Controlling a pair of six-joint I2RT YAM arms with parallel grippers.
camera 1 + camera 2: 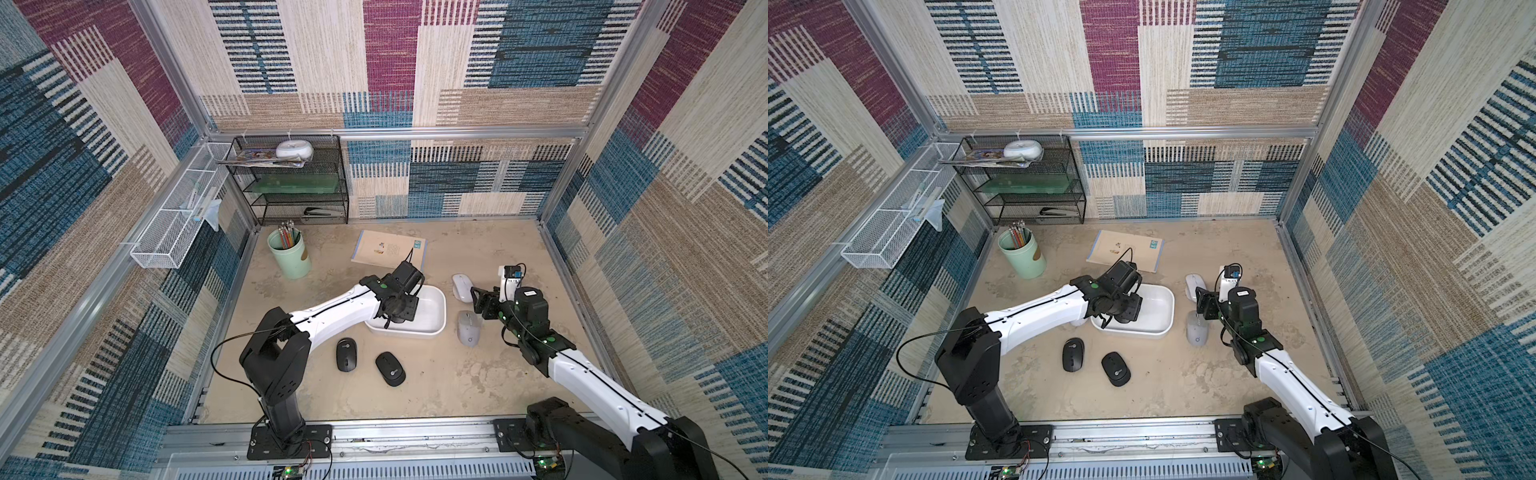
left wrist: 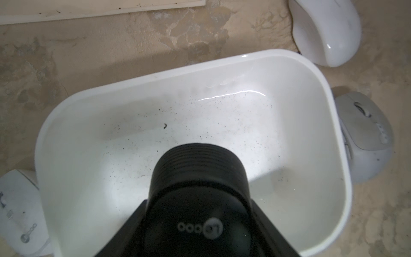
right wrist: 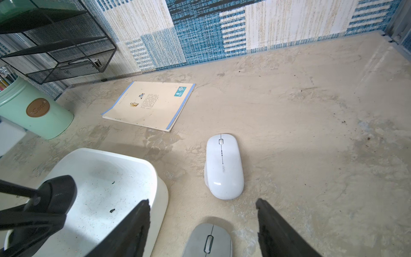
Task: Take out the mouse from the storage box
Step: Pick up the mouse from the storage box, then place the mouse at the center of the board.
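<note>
Left gripper (image 1: 397,316) clasps a rounded black plastic mouse (image 2: 198,178) over the shallow white plastic storage box (image 2: 178,84); next, lift it clear. Right gripper (image 3: 201,207) gapes empty.

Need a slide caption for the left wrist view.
Left claw holds a black mouse over the otherwise empty storage box; a white mouse lies outside.

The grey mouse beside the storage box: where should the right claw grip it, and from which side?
Best grip the grey mouse by its two long flanks, near the middle, from straight above. It lies flat on the table, wheel up, lengthwise in line with the gap of the open right claw. The storage box wall is close to one flank, so that finger has little room.
</note>
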